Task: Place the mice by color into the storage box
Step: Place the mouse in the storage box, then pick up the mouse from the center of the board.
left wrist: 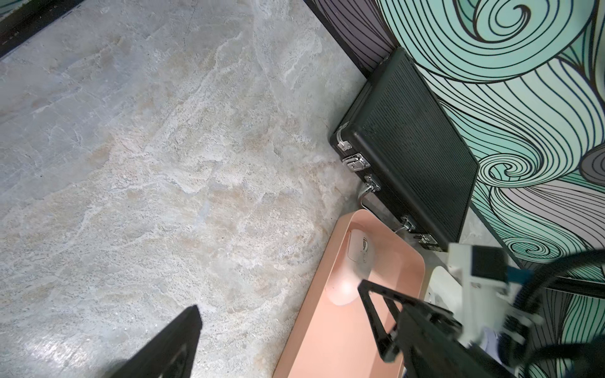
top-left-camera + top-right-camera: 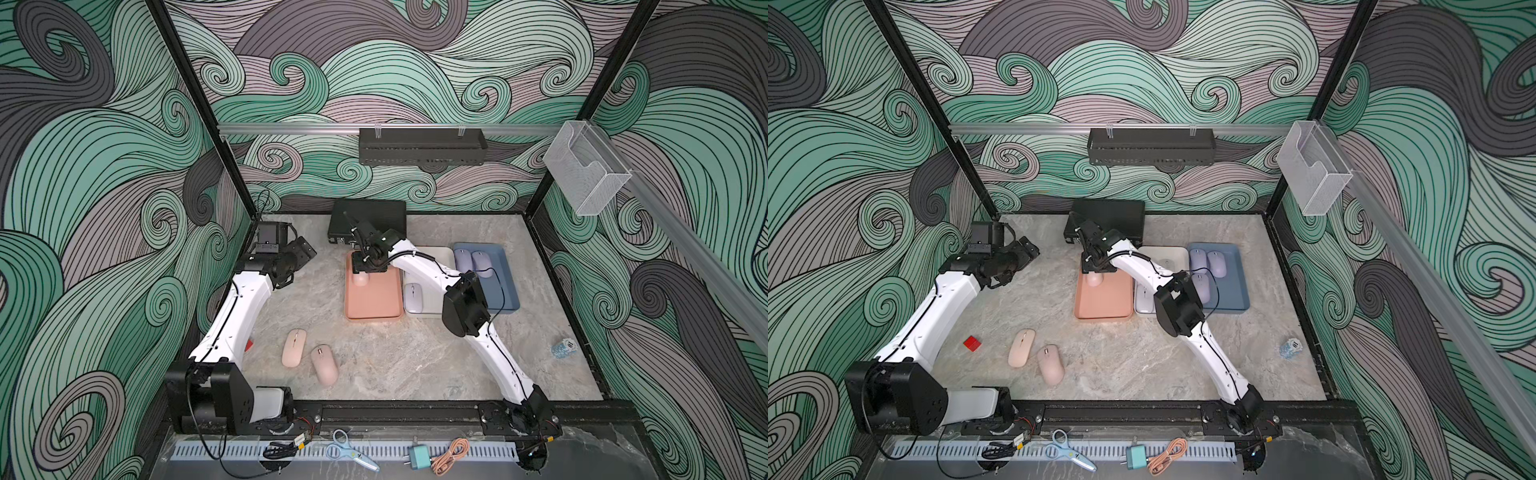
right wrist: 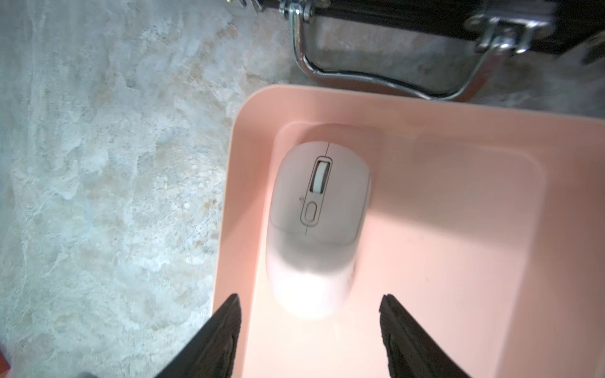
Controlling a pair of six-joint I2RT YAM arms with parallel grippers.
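A pale pink mouse lies in the far left corner of the salmon-pink tray. My right gripper hovers just above the mouse's rear end, open and holding nothing; in a top view the right gripper covers the mouse's far part. Two more pink mice lie on the table at front left. A whitish mouse sits in the white tray, and lavender mice lie in the blue tray. At back left my left gripper is open and empty.
A black latched case stands at the back wall, right behind the pink tray. A red block lies by the left arm. A small blue-white object sits at the right. Scissors and a cable lie outside the front rail.
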